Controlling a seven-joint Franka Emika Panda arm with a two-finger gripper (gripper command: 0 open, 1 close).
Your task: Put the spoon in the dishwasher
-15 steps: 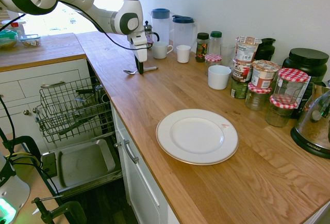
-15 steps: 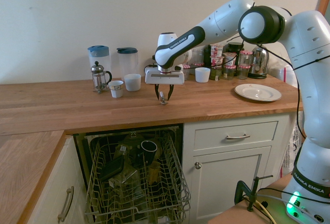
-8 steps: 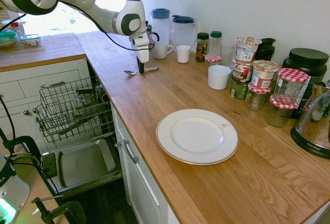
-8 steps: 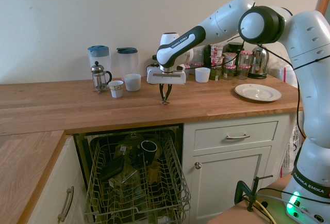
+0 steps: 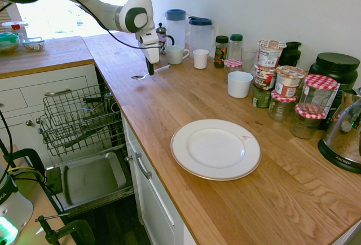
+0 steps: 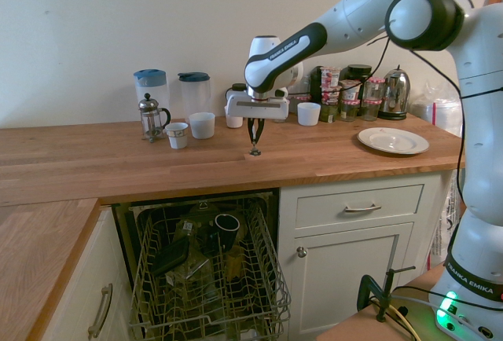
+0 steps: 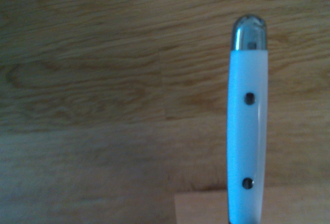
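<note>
The spoon (image 5: 151, 73) is slim and shiny, and my gripper (image 5: 149, 68) is shut on the middle of it. It hangs just above the wooden counter (image 5: 186, 104), bowl end toward the counter's edge and handle end tilted up. The second exterior view looks along the spoon (image 6: 255, 151) below the gripper (image 6: 255, 140). In the wrist view its pale handle (image 7: 247, 131) with two dark rivets and a metal cap lies over the wood. The dishwasher stands open under the counter, with its wire rack (image 5: 79, 121) pulled out over the dropped door (image 5: 90, 180). The rack (image 6: 208, 278) holds a mug and other items.
Behind the gripper stand a French press (image 6: 151, 117), two lidded jugs (image 5: 200, 33), and two white mugs (image 5: 176, 55). A white cup (image 5: 240, 84), several jars (image 5: 282, 87) and a white plate (image 5: 215, 149) lie further along the counter. White drawers (image 6: 361, 207) sit beside the dishwasher.
The fingers have closed on the spoon. The arm has risen a little, lifting the spoon off the counter and tilting its handle end up.
</note>
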